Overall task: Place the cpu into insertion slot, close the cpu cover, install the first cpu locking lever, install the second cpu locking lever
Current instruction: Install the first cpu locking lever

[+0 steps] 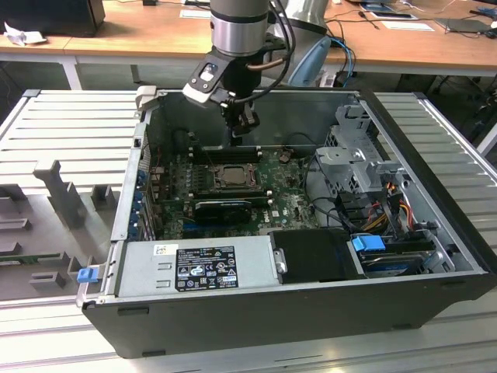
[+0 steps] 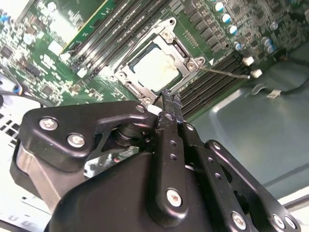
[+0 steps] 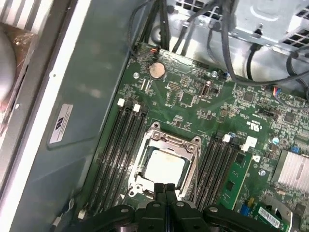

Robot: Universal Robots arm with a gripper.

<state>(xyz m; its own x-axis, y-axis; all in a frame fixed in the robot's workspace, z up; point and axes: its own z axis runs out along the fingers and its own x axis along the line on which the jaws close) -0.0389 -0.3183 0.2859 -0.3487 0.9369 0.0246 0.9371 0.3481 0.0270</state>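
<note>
Gripper (image 1: 237, 137) hangs at the upper centre of the exterior view, inside the open computer case (image 1: 311, 311). Its fingers (image 3: 161, 193) are pressed together, with nothing between them. In the second wrist view the fingertips sit close over one edge of the socket (image 1: 250, 177); contact cannot be confirmed. The chip (image 3: 164, 166) lies seated in the socket, near the middle of the exterior view, silver top upward. The cover (image 3: 169, 141) lies flat over it, and the chip shows through its window. Green circuit board (image 3: 193, 96) surrounds the socket, with black memory slots (image 3: 118, 145) on two sides.
</note>
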